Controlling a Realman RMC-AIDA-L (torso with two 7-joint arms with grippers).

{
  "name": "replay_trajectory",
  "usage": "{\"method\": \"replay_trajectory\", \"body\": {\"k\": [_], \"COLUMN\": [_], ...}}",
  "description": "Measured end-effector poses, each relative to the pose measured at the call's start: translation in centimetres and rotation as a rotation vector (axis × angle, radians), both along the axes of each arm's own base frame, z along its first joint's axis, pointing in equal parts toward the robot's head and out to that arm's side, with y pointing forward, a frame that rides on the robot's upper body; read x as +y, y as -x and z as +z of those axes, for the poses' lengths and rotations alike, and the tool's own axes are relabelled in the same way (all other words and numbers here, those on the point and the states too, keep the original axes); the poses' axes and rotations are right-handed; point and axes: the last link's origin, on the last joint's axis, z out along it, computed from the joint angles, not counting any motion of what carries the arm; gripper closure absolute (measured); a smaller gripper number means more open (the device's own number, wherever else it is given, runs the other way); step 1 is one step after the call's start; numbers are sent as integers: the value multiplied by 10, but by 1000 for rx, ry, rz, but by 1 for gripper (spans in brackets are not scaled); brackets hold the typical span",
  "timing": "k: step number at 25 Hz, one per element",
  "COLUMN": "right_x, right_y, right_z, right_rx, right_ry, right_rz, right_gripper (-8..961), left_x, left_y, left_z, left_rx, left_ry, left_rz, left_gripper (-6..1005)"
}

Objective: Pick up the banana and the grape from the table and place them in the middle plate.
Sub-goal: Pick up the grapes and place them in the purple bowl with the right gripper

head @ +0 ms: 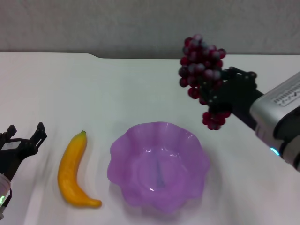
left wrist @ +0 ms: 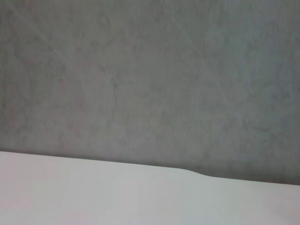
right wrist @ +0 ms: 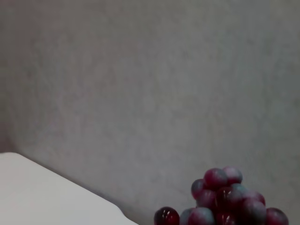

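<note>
The grape (head: 201, 75), a dark red-purple bunch, hangs in the air in my right gripper (head: 212, 93), which is shut on it above and behind the right rim of the middle plate (head: 158, 165). The bunch's top also shows in the right wrist view (right wrist: 225, 199). The plate is translucent purple with a wavy rim and holds nothing. The banana (head: 74, 168) lies on the white table (head: 140, 93) just left of the plate. My left gripper (head: 26, 133) is open, low at the left edge, to the left of the banana.
The table's far edge has a notch (head: 96, 56) against a grey wall. The left wrist view shows only the table edge (left wrist: 197, 174) and the wall.
</note>
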Motion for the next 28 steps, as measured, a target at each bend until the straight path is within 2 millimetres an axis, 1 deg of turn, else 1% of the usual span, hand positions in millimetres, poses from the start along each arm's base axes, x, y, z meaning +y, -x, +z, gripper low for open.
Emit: {"method": "replay_trajectory", "body": {"k": [7,12,19,28], "right_x": [-6,-12,-24,-26], "right_y": [25,36,35,25], "right_z": [-21,-38,-57,-73], "right_rx": [5,6,3,68], "right_ry": [64,95,112,150], "right_rz": [78,131,160,125], "right_gripper": [592,593,596,597], "left_x": [0,1,2,1], "left_y": [0,-1,-1,0], "left_z": [1,1,1,1], "left_rx": [-3,-3,-4,-3], "left_ry": [-6,-7,-9,-7], "left_rz": [1,-3,-4,2], "left_gripper": [155,155,155,155]}}
